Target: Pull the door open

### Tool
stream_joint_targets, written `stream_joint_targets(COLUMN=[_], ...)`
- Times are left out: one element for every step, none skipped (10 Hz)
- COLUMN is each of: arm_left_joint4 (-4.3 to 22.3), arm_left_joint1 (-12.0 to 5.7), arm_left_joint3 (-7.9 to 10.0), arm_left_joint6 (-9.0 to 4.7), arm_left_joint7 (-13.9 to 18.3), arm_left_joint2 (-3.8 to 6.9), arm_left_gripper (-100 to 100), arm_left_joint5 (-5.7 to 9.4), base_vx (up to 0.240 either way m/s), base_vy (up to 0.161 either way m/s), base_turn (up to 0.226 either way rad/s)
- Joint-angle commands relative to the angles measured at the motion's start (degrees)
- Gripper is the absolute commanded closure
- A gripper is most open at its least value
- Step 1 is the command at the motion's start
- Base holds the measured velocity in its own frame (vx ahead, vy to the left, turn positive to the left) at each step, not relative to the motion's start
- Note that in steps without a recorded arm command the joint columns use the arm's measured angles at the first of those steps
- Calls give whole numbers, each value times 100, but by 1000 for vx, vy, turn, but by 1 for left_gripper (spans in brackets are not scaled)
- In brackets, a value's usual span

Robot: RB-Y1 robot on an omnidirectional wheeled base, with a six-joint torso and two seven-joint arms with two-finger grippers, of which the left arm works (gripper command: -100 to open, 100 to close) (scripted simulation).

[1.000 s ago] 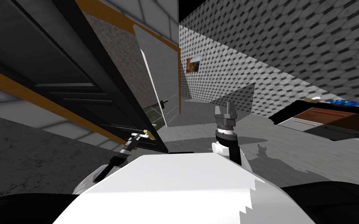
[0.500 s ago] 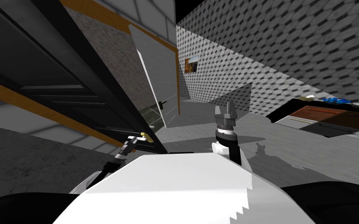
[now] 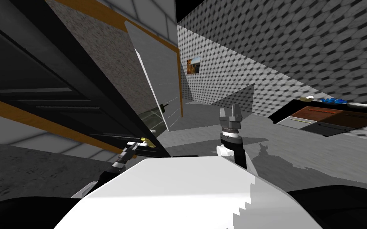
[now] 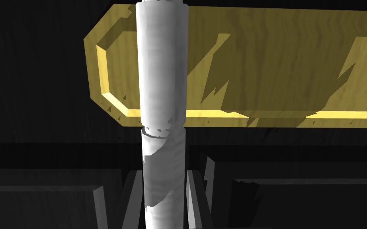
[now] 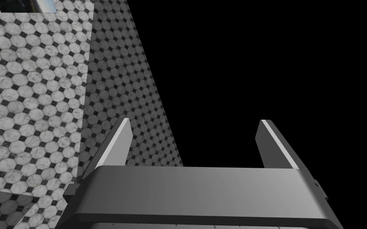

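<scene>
Fingers [image 4: 134,202] of the left gripper [image 3: 133,145] are clamped tight on the white door handle [image 4: 162,71], one blade on each side of the round bar, no gap. The left arm comes out low on the left side and runs stretched forward at a slant, wrist pretty much in line with the forearm, ending right at the handle. Just behind the bar is the yellow plate [image 4: 278,67] it's mounted on, sitting flat on the black door [image 3: 59,91]. The door fills the left side of the head view, and the handle is down at its near free edge, close in front of me.

Right arm is just parked: forearm straight up ahead of me, right gripper [image 3: 231,113] pointing up, blades spread wide with nothing between them.

Further back there's a white door [image 3: 159,79] standing ajar, then the tiled wall [image 3: 282,47] with a small picture [image 3: 193,65] on it.
</scene>
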Motion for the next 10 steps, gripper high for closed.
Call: stream_joint_targets(arm_left_joint4=[174, 354, 354, 536, 536, 720, 720, 903, 903, 1083], arm_left_joint1=[111, 149, 149, 189, 189, 231, 231, 273, 273, 316], arm_left_joint3=[-67, -74, -74, -80, -80, -86, -86, -93, -93, -99], arm_left_joint6=[-286, -474, -585, -804, -831, -1019, -1078, -1274, -1323, -1535], arm_left_joint7=[16, 36, 36, 57, 57, 78, 78, 98, 98, 119], arm_left_joint2=[-40, -43, -43, -45, -45, -46, -46, -48, -48, -48], arm_left_gripper=[100, 100, 100, 100, 100, 100, 100, 100, 100, 100], arm_left_joint5=[-51, -64, -64, -78, -78, -92, -92, -106, -106, -119], base_vx=[34, 28, 16, 24, 15, 13, 11, 15, 16, 8], base_vy=[-10, -7, -8, -3, -2, -1, -3, -7, 3, 4], base_turn=[-95, -70, -12, -52, -18, -59, -25, -57, -5, -47])
